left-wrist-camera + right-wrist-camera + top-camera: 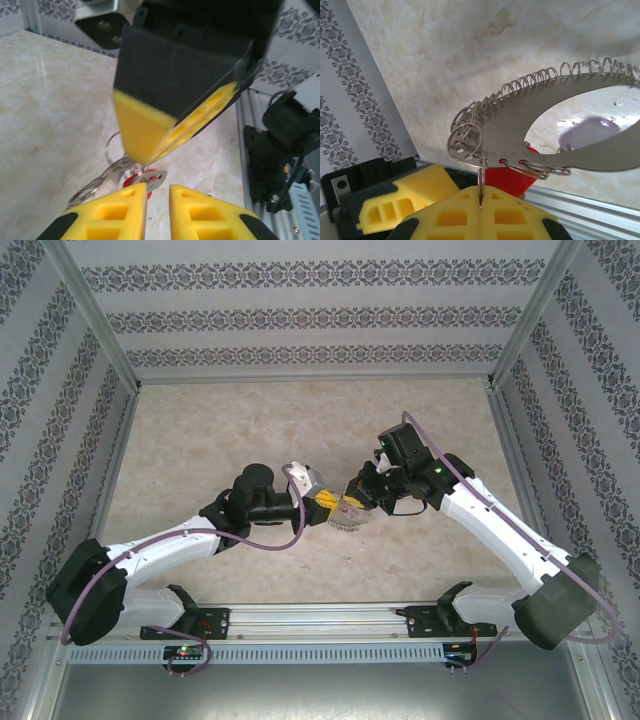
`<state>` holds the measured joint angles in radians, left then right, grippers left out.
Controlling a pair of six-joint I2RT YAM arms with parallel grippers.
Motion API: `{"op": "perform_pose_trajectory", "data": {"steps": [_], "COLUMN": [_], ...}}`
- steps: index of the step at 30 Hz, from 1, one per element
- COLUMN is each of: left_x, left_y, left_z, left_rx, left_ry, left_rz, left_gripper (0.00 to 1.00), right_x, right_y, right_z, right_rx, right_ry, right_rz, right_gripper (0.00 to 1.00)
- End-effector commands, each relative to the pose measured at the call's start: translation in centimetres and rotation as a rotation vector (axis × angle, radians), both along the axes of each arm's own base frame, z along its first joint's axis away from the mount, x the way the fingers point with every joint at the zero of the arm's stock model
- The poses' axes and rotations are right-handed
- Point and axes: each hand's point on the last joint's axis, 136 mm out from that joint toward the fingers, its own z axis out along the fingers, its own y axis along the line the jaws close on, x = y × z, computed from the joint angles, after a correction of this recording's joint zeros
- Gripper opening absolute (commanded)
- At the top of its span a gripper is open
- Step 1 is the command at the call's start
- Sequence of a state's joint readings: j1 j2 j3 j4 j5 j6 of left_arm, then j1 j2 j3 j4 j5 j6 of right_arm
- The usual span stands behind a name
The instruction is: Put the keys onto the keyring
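Over the surface [200,440], mid-air | right hand [481,197] pinched shut on keyring [515,127], red-headed key [502,182] hanging off it | left hand [158,192] just beside, narrow gap, nothing in it

This is a robotics lab test cell. The marble-patterned table [200,440] beneath the left end effector [322,500] and the right end effector [355,502] is boxed in by bare aluminium posts [92,315]. Flat panels [300,315] papered in a repeating floral stripe stand beyond and to either side of both end effectors. On their near side a slotted aluminium rail [320,625] carries the arm bases [185,605]. Small circuit boards [185,650] with lit indicator lights hang from it, and loose purple cables [301,520] trail along the arms.
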<state>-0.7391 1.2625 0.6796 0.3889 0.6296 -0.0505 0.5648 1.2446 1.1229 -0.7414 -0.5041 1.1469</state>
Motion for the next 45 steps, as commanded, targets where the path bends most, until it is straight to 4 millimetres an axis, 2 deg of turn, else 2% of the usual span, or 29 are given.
{"op": "perform_pose_trajectory", "data": {"steps": [1,7,14,20,23,27,29,36,40,45], "left_x": [-1.1,-1.7,-0.7,0.1,0.4,0.4,0.2,0.0,1.2,2.5], "left_y": [-0.4,0.1,-0.6,-0.6,-0.2,0.2,0.4,2.3,4.5,6.0], "left_z": [3.2,2.6,1.9,1.7,2.0,2.1,2.0,1.6,0.9,0.4], "left_rx": [-0.111,-0.068,-0.053,-0.042,-0.035,-0.011,-0.001,0.061,0.087,0.078], "left_ry": [-0.017,-0.021,-0.002,0.013,-0.003,-0.019,-0.023,-0.076,-0.056,0.036], "left_rz": [-0.034,-0.041,-0.025,0.010,0.043,0.049,0.043,0.072,0.172,0.262], "left_gripper": [0.17,0.18,0.19,0.10,0.08,0.00,0.00,0.00,0.00,0.00], "right_x": [0.7,1.1,1.4,1.1,0.9,0.7,0.7,0.4,0.1,0.1], "right_y": [1.0,1.4,2.3,3.2,3.6,3.8,4.0,4.3,5.0,5.4], "right_z": [1.2,1.7,2.6,2.9,2.9,3.0,3.2,3.4,4.2,5.0], "right_rx": [0.062,0.076,0.114,0.134,0.136,0.145,0.150,0.164,0.210,0.233], "right_ry": [-0.033,-0.051,-0.096,-0.102,-0.110,-0.117,-0.122,-0.119,-0.117,-0.126], "right_rz": [0.016,0.019,0.048,0.077,0.098,0.113,0.120,0.161,0.190,0.202], "right_gripper": [0.00,0.00,0.00,0.00,0.00,0.00,0.00,0.00,0.00,0.00]}}
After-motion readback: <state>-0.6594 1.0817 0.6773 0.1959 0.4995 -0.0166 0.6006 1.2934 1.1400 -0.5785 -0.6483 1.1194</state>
